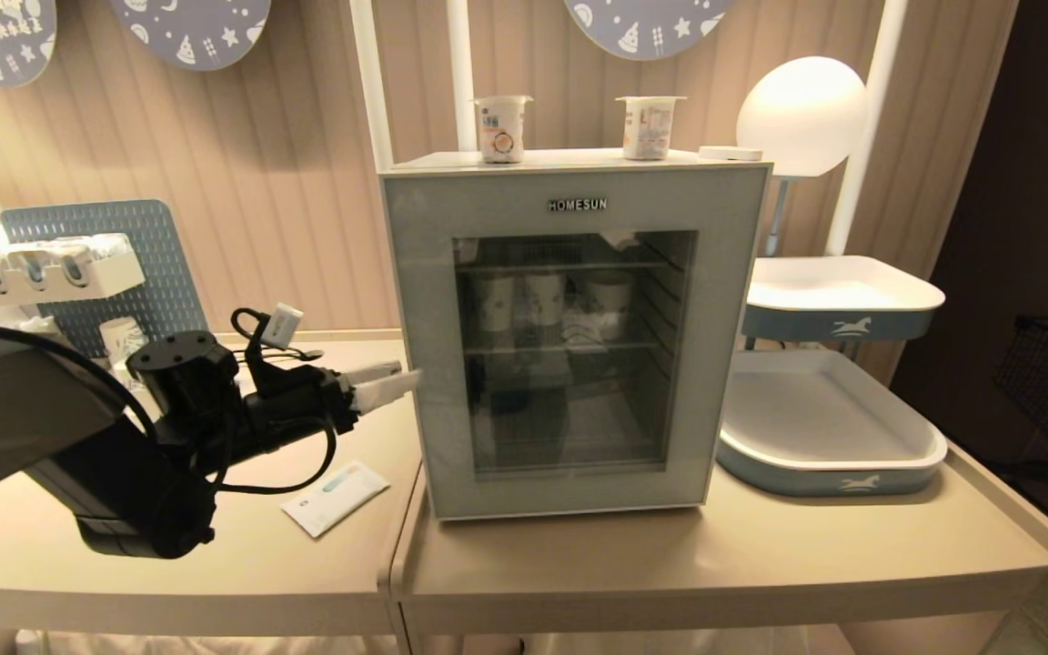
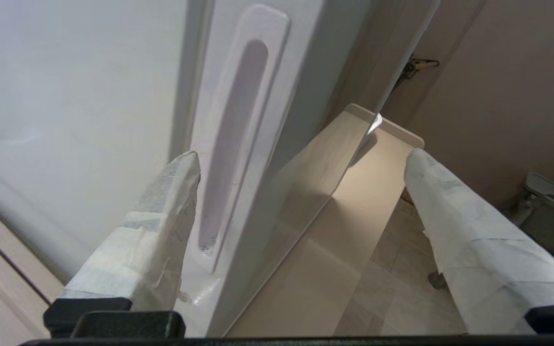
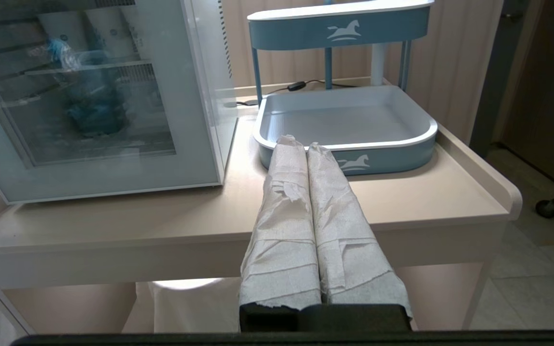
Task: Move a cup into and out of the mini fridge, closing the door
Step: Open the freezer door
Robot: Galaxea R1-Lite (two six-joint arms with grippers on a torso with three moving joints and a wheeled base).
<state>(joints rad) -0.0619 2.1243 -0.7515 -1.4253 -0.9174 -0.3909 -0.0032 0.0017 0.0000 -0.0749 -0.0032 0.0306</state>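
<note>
The white mini fridge (image 1: 579, 191) stands in the middle of the table, and its glass-windowed door (image 1: 424, 409) is closed. Through the window I see three pale cups (image 1: 544, 298) in a row on the upper wire shelf. Two more sealed cups (image 1: 501, 127) stand on the fridge's top. My left gripper (image 1: 401, 377) is level at the door's left edge, open. In the left wrist view the left gripper (image 2: 302, 156) straddles that edge, with one taped finger (image 2: 161, 230) beside the long recessed handle (image 2: 238, 134). It holds nothing. My right gripper (image 3: 301, 144) hangs shut and empty in front of the table.
A two-tier blue and white tray stand (image 1: 829, 455) sits right of the fridge, with a white globe lamp (image 1: 801, 114) behind it. A flat white packet (image 1: 335, 496) lies on the table near my left arm. A blue pegboard with a rack (image 1: 124, 264) stands at the back left.
</note>
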